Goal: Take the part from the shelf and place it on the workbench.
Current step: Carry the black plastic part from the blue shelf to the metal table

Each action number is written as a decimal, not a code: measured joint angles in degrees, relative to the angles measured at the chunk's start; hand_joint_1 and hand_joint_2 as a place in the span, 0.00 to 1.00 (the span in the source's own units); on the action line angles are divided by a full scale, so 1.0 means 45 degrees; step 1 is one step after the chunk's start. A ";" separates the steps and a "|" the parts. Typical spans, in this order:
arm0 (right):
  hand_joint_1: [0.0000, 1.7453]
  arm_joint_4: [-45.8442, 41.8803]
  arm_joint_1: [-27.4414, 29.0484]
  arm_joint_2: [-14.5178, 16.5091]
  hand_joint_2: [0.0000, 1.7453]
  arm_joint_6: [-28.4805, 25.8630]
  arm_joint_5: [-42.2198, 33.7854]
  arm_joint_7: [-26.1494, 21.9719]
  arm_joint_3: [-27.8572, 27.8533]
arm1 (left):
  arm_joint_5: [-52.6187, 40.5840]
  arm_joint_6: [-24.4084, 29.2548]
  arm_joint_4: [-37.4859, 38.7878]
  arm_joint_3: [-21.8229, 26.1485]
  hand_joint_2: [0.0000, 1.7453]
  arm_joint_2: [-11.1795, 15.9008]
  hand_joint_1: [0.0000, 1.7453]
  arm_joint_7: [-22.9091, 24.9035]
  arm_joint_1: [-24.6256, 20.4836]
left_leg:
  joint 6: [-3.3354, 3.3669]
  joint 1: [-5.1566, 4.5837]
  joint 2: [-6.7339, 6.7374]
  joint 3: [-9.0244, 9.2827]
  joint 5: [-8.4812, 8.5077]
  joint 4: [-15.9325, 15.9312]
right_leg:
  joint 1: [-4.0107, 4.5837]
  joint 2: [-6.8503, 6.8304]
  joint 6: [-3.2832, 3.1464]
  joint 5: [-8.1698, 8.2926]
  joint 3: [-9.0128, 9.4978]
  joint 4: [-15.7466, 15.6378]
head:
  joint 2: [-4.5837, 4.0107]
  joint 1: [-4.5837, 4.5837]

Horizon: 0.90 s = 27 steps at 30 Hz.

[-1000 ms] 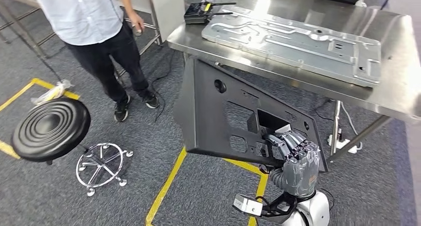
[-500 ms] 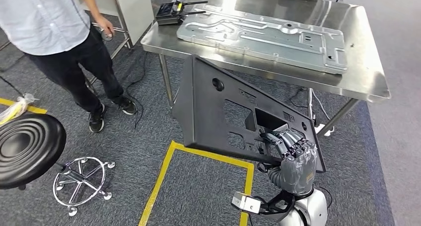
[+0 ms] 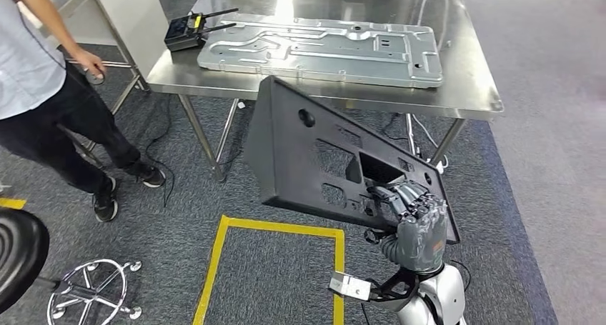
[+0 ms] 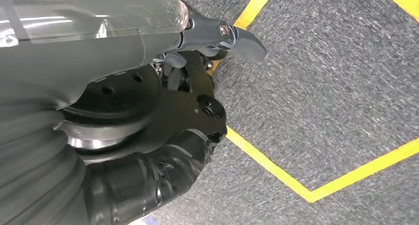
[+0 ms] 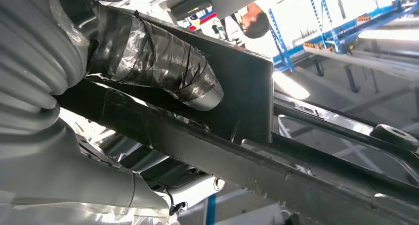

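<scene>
black panel part (image 3: 314,153) held up off the floor, tilted, broad face toward the camera, cutouts and a round hole showing in it. gripped near its 5 o'clock corner by the right hand (image 3: 414,221), dark fingers (image 3: 404,196) hooked through a cutout and curled over the panel's lower edge. seen from the right wrist too: taped thumb (image 5: 163,67) pressed flat against the dark panel (image 5: 237,111), so clamped on the part.

left hand (image 4: 217,34) seen from the left wrist, hanging above grey carpet (image 4: 336,86) crossed by yellow floor tape (image 4: 276,170); one grey finger sticking out, the rest hidden, so cannot tell whether spread or curled.

steel workbench (image 3: 468,75) at 12 o'clock in the head view, just beyond the panel's upper edge, not touched by it. lying on the bench: a long silver stamped metal plate (image 3: 321,48), and at its 9 o'clock end a small black router with antennas (image 3: 184,32).

person (image 3: 43,89) at 10 o'clock, light shirt, dark trousers, black shoes, one hand (image 3: 91,62) lowered beside the bench leg. black round stool (image 3: 18,250) at 8 o'clock, chrome wheeled base (image 3: 89,293) beside it. yellow tape rectangle (image 3: 275,228) on the carpet at 6 o'clock, below the panel.
</scene>
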 joint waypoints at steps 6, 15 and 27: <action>1.00 0.0189 -0.0202 -0.0266 1.00 -0.0005 0.0872 -0.0178 0.0527 | 0.0000 -0.0136 0.0000 0.0090 1.00 -0.0016 0.00 -0.0029 -0.0083 | 0.0213 -0.0054 -0.0191 0.0884 0.1038 -0.2473 | 0.0093 0.0163 0.0070 -0.0185 -0.0122 0.0267 | 0.0000 0.0009; 1.00 0.0489 -0.0479 -0.0608 1.00 -0.0005 0.0869 -0.0225 0.0938 | 0.0001 -0.0249 0.0000 0.0109 1.00 -0.0021 0.00 -0.0051 -0.0108 | 0.0358 -0.0102 -0.0205 0.0897 0.1009 -0.2465 | 0.0074 0.0143 0.0180 -0.0142 -0.0026 0.0104 | 0.0000 0.0013; 1.00 0.0807 -0.0683 -0.0844 1.00 -0.0005 0.1214 -0.0192 0.1212 | 0.0000 -0.0416 0.0000 0.0109 1.00 -0.0021 0.00 -0.0035 -0.0119 | 0.0361 -0.0097 -0.0205 0.0907 0.1007 -0.2464 | 0.0064 0.0142 0.0330 -0.0151 -0.0043 0.0124 | 0.0000 0.0009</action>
